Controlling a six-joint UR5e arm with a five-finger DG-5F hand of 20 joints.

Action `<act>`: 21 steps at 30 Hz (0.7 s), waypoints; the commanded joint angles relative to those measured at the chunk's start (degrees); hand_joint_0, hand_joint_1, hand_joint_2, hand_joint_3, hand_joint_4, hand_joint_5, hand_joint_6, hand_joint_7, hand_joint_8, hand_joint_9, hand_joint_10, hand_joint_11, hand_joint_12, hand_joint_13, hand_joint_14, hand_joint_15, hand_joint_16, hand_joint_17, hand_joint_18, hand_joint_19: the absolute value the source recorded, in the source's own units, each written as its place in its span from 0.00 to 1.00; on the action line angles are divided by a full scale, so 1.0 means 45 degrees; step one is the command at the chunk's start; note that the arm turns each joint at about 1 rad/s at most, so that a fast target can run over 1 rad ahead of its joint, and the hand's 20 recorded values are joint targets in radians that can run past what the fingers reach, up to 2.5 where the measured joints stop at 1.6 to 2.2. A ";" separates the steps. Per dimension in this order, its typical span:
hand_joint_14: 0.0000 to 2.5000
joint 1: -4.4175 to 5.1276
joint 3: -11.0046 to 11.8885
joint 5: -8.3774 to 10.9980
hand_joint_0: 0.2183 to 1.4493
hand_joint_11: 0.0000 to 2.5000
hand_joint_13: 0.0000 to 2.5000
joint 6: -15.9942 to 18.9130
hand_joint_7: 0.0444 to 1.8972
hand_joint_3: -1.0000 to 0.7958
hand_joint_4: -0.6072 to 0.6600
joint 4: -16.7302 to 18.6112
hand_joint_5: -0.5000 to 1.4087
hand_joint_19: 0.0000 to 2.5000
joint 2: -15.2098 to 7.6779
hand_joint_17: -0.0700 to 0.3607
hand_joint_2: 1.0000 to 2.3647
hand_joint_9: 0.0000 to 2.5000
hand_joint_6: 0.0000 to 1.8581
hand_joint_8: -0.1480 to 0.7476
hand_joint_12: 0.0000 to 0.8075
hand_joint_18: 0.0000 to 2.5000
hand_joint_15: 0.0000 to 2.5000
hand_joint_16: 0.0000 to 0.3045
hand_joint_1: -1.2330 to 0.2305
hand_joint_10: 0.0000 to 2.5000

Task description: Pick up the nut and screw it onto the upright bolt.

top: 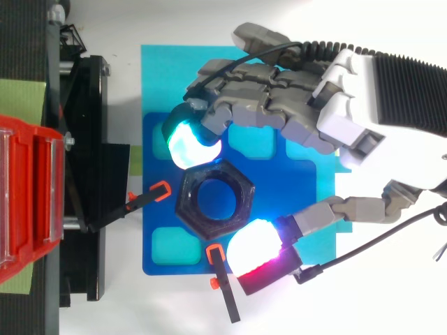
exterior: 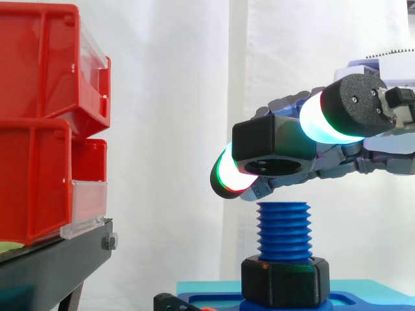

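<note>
Hand (top: 300, 105): reaches in from the right in the side view, and its glowing pads (exterior: 227, 175) pinch the nut from opposite sides.
Nut (exterior: 275, 146): black and hexagonal, lifted clear of everything and held roughly level. From above, its ring (top: 185, 202) sits between a cyan-white pad and a white-magenta one.
Bolt (exterior: 284, 230): blue, coarse-threaded and upright, directly below the nut. A narrow gap shows between the bolt's top and the nut's underside.
Collar (exterior: 285, 278): a second black hex piece sits round the foot of the bolt, on the blue base plate (top: 157, 244).
Background: red bins (exterior: 39, 129) on a black stand (exterior: 52, 265), well apart to the left.
Done: the pick-up looks complete, with the nut grasped, raised and brought over the bolt.
Left: lower the nut until the hole meets the first thread, then turn it down. No thread appears engaged yet.
Alignment: close to centred in both views, though I cannot tell whether it is exact.
</note>
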 commanded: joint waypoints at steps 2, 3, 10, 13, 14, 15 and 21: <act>0.00 -0.0005 -0.0002 0.0003 0.26 0.00 0.16 -0.0053 0.54 0.28 0.71 -0.0035 0.16 0.00 0.0000 0.38 0.00 0.21 0.27 0.48 0.41 0.06 0.00 0.13 0.42 0.00; 0.00 -0.0005 -0.0002 0.0003 0.26 0.00 0.16 -0.0053 0.54 0.28 0.71 -0.0035 0.16 0.00 0.0000 0.38 0.00 0.21 0.27 0.48 0.41 0.06 0.00 0.13 0.42 0.00; 0.00 -0.0005 -0.0002 0.0003 0.26 0.00 0.16 -0.0189 0.54 0.28 0.71 -0.0211 0.16 0.00 0.0000 0.38 0.00 0.21 0.27 0.48 0.41 0.06 0.00 0.13 0.42 0.00; 0.00 -0.0005 -0.0002 0.0003 0.26 0.00 0.16 -0.0365 0.54 0.28 0.71 -0.0211 0.16 0.00 0.0000 0.38 0.00 0.21 0.27 0.48 0.41 0.06 0.00 0.13 0.42 0.00; 0.00 -0.0005 -0.0002 0.0003 0.26 0.00 0.16 -0.0365 0.54 0.28 0.71 -0.0211 0.16 0.00 0.0000 0.38 0.00 0.21 0.27 0.48 0.41 0.06 0.00 0.13 0.42 0.00; 0.00 -0.0005 -0.0002 0.0003 0.26 0.00 0.16 -0.0404 0.54 0.28 0.71 -0.0211 0.16 0.00 0.0000 0.38 0.00 0.21 0.27 0.48 0.41 0.06 0.00 0.13 0.42 0.00; 0.00 -0.0005 -0.0002 -0.0016 0.26 0.00 0.16 -0.0678 0.54 0.28 0.71 -0.0250 0.16 0.00 0.0000 0.38 0.00 0.21 0.27 0.48 0.41 0.06 0.00 0.14 0.42 0.00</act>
